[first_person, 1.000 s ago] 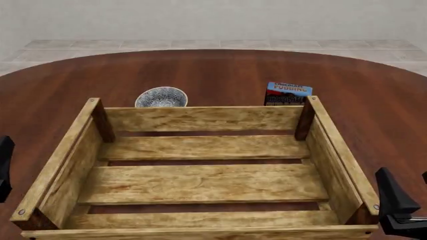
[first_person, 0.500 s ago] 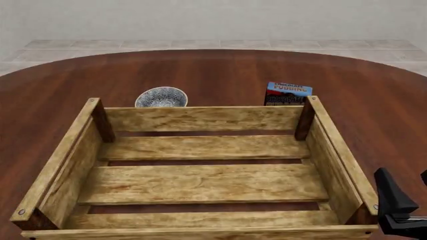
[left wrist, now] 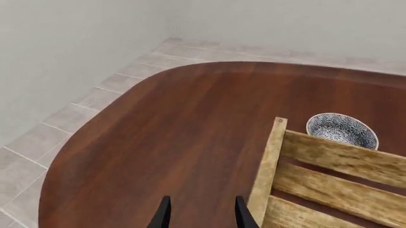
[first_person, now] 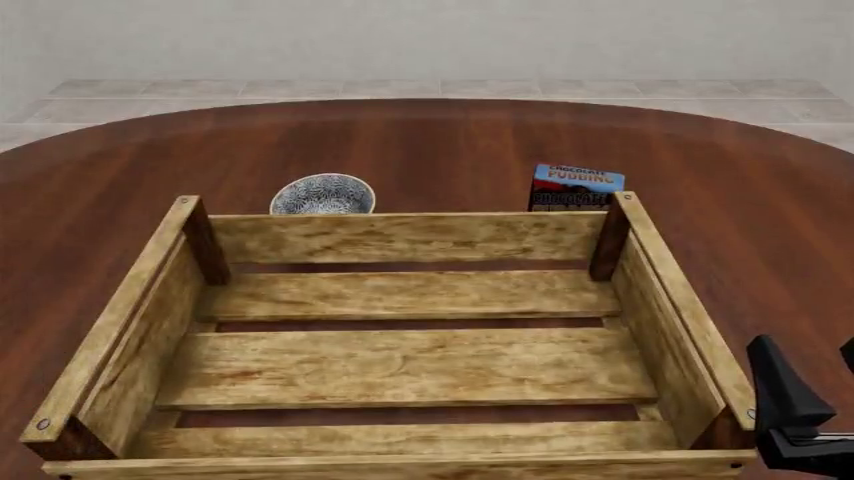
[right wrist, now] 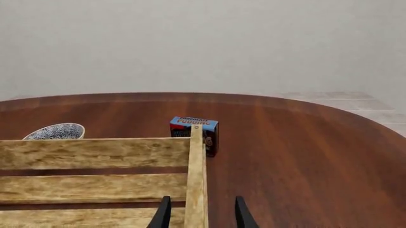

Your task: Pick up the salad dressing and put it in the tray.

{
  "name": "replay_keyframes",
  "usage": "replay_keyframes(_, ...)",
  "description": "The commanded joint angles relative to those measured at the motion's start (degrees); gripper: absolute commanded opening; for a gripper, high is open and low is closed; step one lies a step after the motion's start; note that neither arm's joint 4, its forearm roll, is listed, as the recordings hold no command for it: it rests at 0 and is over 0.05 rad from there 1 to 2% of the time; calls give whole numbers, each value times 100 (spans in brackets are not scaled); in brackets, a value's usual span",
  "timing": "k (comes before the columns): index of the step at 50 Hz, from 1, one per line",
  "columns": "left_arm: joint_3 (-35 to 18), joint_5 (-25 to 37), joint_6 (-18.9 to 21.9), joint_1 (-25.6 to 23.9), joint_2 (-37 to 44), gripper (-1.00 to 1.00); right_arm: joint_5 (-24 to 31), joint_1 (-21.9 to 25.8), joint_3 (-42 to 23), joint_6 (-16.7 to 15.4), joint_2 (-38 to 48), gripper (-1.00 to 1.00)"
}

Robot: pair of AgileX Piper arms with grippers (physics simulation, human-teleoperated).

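The salad dressing shows in none of the views. The tray (first_person: 407, 236), a large light-wood slatted crate with dark corner posts, fills the near middle of the table and holds nothing. In the left wrist view my left gripper (left wrist: 201, 218) is open over bare table just outside the tray's (left wrist: 269, 171) left wall; it is out of the front view. At the tray's near right corner my right gripper (first_person: 817, 400) is open. In the right wrist view its fingertips straddle the line of the tray's (right wrist: 195, 180) right wall from above.
A patterned black-and-white bowl (first_person: 322, 194) stands just behind the tray's far left corner. A blue-and-red chocolate pudding box (first_person: 575, 187) stands upright behind the far right corner. The round dark wood table (first_person: 441, 140) extends beyond them, with tiled floor and wall behind.
The left arm's dark tip, at the front view's left edge a second ago, has left that view. My right gripper has drifted very slightly left.
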Motion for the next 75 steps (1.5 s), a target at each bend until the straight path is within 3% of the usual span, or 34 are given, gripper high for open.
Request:
replay_keyframes(1,17,165,-13,247,-73,100,-7,10,-5,-3,14,100)
replay_keyframes(42,549,341,196,528,-189,100,-42,45,3,-31,73,100)
replay_keyframes(75,804,177,582,1082,-222,100,-49,59,3,-18,107,100)
